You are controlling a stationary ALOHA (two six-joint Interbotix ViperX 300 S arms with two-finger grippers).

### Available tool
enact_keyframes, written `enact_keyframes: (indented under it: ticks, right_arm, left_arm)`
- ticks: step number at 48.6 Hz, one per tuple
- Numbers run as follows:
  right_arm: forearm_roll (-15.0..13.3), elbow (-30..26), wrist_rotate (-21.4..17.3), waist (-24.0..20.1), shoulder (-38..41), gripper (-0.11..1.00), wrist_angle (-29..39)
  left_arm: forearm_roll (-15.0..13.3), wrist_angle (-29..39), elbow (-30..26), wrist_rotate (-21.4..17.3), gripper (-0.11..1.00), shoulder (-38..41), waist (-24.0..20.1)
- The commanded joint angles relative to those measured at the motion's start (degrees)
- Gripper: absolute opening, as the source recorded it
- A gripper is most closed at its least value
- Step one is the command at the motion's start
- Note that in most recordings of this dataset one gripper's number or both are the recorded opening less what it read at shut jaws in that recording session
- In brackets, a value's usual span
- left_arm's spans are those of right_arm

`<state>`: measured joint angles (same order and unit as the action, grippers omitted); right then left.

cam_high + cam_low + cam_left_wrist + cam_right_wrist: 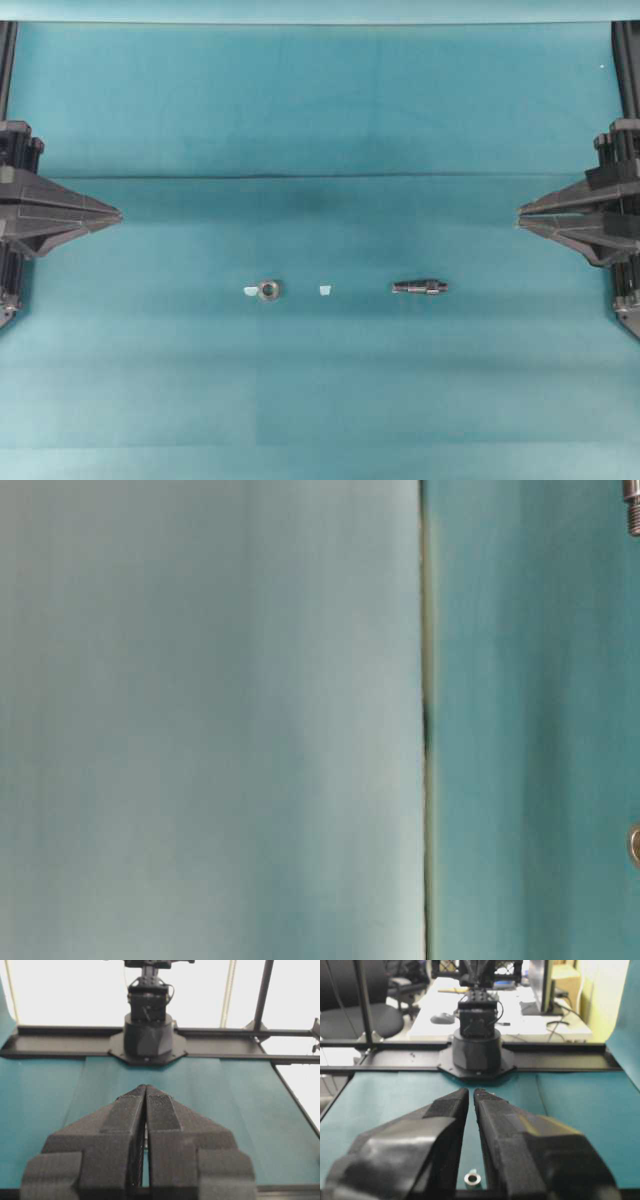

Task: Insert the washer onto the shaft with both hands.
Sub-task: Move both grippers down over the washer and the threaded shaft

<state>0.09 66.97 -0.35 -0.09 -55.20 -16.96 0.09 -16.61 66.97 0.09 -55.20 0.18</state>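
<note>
Both grippers are parked at the side edges of the teal cloth, with wide bare cloth between them.

The washer and the shaft are laid apart mid-cloth, pale tape bits between and beside them. The left gripper is seen pressed together, empty; the right gripper shows a slim gap, holding nothing.

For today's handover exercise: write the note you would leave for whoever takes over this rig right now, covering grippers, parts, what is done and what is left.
Left gripper: shut, empty, parked at the left edge.
Right gripper: nearly shut, empty, parked at the right edge.
Washer: flat on the cloth, left of centre, between two tape bits.
Shaft: lying on its side, right of centre, apart from the washer.
Done: nothing.
Left: pick up both, slide washer onto shaft.
</note>
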Motion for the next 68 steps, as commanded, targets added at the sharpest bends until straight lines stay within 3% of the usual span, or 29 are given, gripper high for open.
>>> enact_keyframes:
  ticks: [1, 7, 18, 27, 44, 58, 68]
  right_arm:
    - [0.2, -1.0, -0.4, 0.3, 0.1, 0.00, 0.0]
    - [2.1, -2.9, -1.3, 0.4, 0.3, -0.05, 7.1]
    - [2.1, -7.7, -3.7, 1.1, 2.0, -0.10, 26.2]
    - [2.1, -10.4, -4.3, 1.2, 5.7, -0.10, 35.0]
    - [2.1, -13.4, -4.2, 0.6, 15.9, -0.10, 42.8]
    - [1.1, -18.5, -3.5, 0.4, 27.1, -0.10, 47.6]
    - [0.1, -21.3, -3.1, 0.4, 34.5, -0.10, 49.6]
  left_arm:
    - [0.8, 2.7, -3.4, 0.4, 0.02, 1.7, -0.4]
    - [0.7, 9.1, -7.1, 0.6, 0.02, 4.9, -0.5]
    - [0.8, 16.8, -13.3, 0.6, 0.02, 14.2, -0.5]
    - [0.8, 22.5, -18.3, 0.5, 0.02, 22.5, -0.5]
    - [0.8, 36.6, -28.7, -0.1, 0.02, 34.0, -0.4]
    - [0.8, 43.7, -32.3, 0.4, 0.02, 39.2, -0.4]
    - [0.8, 44.5, -33.9, 0.5, 0.02, 43.4, -0.5]
